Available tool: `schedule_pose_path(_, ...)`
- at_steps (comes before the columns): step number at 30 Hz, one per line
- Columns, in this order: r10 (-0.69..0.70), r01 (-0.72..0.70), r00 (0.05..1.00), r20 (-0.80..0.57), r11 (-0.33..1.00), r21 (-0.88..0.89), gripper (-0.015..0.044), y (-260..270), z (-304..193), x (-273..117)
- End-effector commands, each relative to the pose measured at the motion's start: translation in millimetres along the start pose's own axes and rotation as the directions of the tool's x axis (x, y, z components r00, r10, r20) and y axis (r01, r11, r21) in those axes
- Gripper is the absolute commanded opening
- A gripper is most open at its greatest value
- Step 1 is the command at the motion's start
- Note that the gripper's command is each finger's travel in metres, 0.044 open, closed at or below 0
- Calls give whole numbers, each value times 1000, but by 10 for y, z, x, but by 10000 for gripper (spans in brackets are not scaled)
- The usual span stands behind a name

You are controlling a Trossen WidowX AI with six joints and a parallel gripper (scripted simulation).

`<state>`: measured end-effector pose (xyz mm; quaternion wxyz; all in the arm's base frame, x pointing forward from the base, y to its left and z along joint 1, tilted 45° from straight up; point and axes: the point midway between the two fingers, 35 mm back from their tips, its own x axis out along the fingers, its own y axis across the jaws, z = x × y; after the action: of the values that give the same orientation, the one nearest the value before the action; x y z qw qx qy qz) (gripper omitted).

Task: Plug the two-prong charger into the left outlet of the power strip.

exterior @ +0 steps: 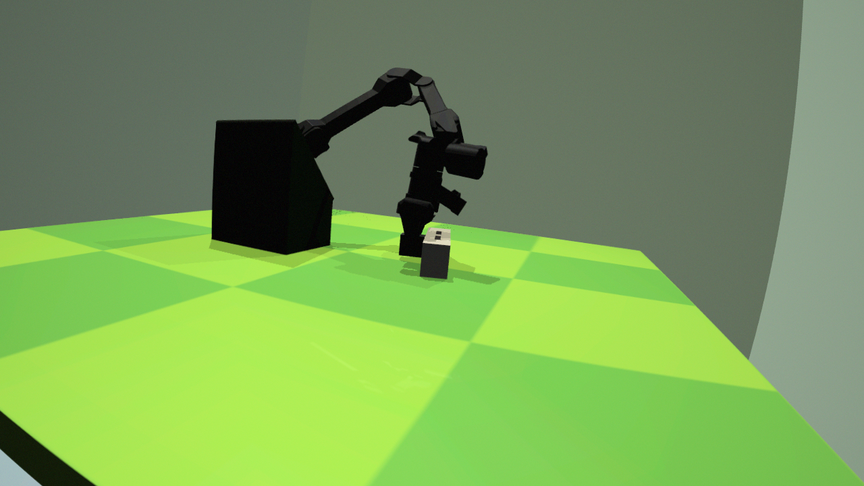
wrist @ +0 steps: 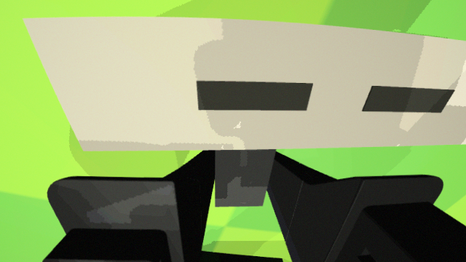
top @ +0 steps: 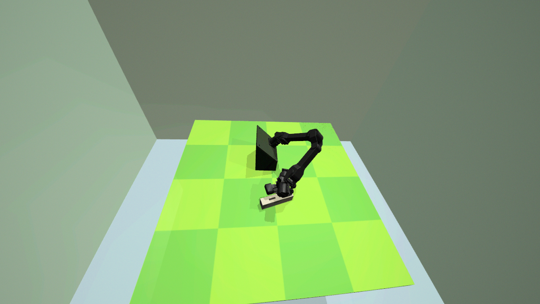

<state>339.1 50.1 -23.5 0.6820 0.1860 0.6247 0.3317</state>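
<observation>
The power strip [top: 266, 202] [exterior: 435, 260] [wrist: 127, 80] is a long block with a cream top and dark sides, lying on the checkered table. Two dark outlet recesses show in the wrist view, one at middle [wrist: 255, 96] and one at right [wrist: 408, 100]. My gripper [exterior: 410, 244] [wrist: 237, 151] is shut on the dark grey charger [wrist: 239, 189], low beside the strip's long side, toward the arm's base. In the wrist view the strip's near edge cuts off the charger's far end. The prongs are hidden; I cannot tell whether charger and strip touch.
The arm's black wedge-shaped base [top: 265, 156] [exterior: 253, 187] stands behind the strip in the top view. The wrist camera housing [top: 269, 188] [exterior: 454, 200] juts out over the strip. The green checkered table [top: 249, 256] [exterior: 302, 374] ends at an edge at the front.
</observation>
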Motion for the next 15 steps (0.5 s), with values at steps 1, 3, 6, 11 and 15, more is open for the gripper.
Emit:
schedule_pose_path(1,-1,2,999,34,1000,-28,0,9,107,-28)
schedule_pose_path(3,-1,2,999,34,1000,-28,0,9,104,-28)
schedule_pose_path(6,-1,2,999,34,1000,-28,0,9,100,-29)
schedule_pose_path(11,-1,2,999,34,1000,-28,0,9,94,-31)
schedule_pose_path(15,-1,2,999,34,1000,-28,0,9,90,-34)
